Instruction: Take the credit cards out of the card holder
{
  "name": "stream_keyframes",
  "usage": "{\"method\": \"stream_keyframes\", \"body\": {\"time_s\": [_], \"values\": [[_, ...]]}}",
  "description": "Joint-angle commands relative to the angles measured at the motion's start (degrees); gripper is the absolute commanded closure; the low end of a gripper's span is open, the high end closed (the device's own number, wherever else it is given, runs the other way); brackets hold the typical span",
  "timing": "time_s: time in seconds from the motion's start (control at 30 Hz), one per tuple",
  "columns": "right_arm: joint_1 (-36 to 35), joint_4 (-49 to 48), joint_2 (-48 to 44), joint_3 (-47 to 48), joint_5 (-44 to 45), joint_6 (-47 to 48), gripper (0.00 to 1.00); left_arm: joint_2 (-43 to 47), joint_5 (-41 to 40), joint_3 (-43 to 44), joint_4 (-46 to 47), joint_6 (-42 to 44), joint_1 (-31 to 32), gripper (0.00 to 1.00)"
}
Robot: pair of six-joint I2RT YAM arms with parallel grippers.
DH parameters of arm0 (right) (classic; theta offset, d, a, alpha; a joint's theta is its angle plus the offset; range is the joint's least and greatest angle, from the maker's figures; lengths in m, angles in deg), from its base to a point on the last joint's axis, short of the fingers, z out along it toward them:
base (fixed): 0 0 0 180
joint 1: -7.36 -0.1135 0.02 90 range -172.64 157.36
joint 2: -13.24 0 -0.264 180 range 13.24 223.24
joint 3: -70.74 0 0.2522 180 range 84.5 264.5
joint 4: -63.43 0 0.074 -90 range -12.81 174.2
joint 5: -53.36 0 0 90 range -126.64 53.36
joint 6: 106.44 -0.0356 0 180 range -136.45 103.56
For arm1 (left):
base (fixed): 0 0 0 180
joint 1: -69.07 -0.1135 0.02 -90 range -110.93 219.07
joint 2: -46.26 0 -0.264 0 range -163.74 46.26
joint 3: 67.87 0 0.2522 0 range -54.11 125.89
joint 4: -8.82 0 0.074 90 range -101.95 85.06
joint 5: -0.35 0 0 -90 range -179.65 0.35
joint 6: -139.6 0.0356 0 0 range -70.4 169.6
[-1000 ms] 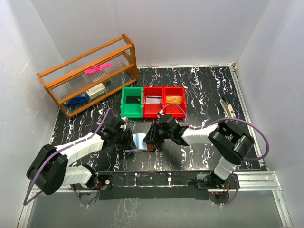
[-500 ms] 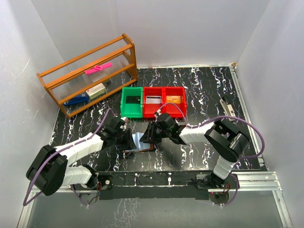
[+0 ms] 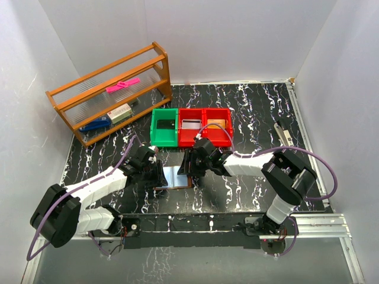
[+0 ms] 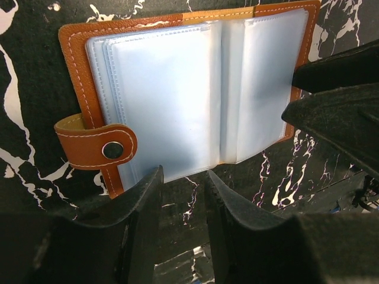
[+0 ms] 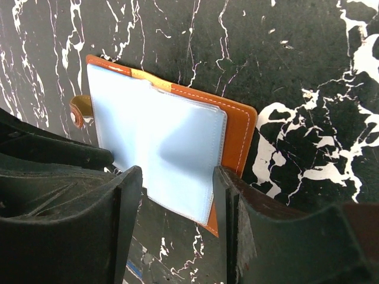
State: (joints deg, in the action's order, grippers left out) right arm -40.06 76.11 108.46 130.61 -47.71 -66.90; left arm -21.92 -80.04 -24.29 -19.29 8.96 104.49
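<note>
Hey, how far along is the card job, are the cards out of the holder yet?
Done: the card holder lies open, its visible sleeves looking empty; a silver-grey card and an orange card sit in the red bins. In hand: the left gripper and right gripper, both open, sit at its edges, holding no card. Left: checking sleeves hidden underneath.

This is a robotics lab test cell. Plain white panels point(image 3: 237, 35) box in a black marbled tabletop point(image 3: 254, 106), and two cabled robot arms point(image 3: 100, 183) are bolted to an aluminium rail point(image 3: 320, 222). A wooden rack point(image 3: 112, 94) and plastic bins point(image 3: 190, 127) stand behind.
</note>
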Motion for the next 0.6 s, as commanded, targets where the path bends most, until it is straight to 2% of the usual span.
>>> {"method": "stream_keyframes", "body": {"time_s": [0.0, 0.37, 0.57], "values": [[-0.6, 0.1, -0.8, 0.5, -0.3, 1.3, 0.49, 0.7, -0.4, 0.3, -1.5, 0.8, -0.1, 0.67], [-1.0, -3.6, 2.2, 0.1, -3.0, -1.6, 0.53, 0.7, 0.1, -0.2, -1.6, 0.9, -0.1, 0.68], [-1.6, -1.2, 0.8, -0.3, 2.3, -3.7, 0.53, 0.9, 0.1, -0.1, -1.8, 1.0, -0.1, 0.68]]}}
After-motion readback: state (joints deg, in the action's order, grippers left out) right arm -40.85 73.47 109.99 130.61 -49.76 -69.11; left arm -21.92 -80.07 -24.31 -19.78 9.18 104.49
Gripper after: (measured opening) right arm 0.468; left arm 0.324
